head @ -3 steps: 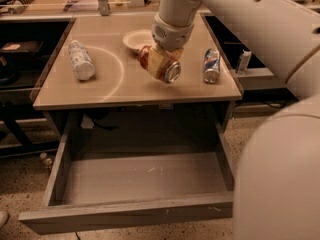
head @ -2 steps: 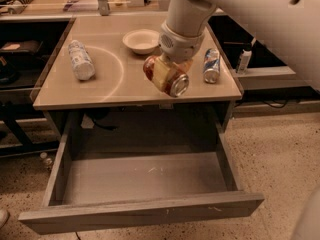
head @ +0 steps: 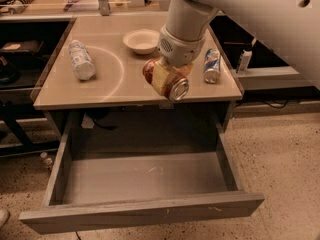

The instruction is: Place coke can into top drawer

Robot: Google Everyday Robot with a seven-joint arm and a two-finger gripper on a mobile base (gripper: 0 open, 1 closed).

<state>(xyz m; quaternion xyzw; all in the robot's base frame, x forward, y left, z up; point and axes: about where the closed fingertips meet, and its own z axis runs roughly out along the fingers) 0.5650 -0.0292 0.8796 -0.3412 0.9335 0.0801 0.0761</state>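
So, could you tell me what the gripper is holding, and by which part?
The gripper holds the coke can, tilted, clamped across the middle of its body.

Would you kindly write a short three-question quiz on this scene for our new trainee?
1. True or false: the coke can already lies inside the top drawer.
2. Where is the end effector? A) inside the drawer; B) in the air near the front edge of the table; C) down at the floor.
3. Name the dish that stands on the table behind the end effector.
Key: 1 false, the end effector holds the can tilted in the air and the open drawer is empty; 2 B; 3 the white bowl.
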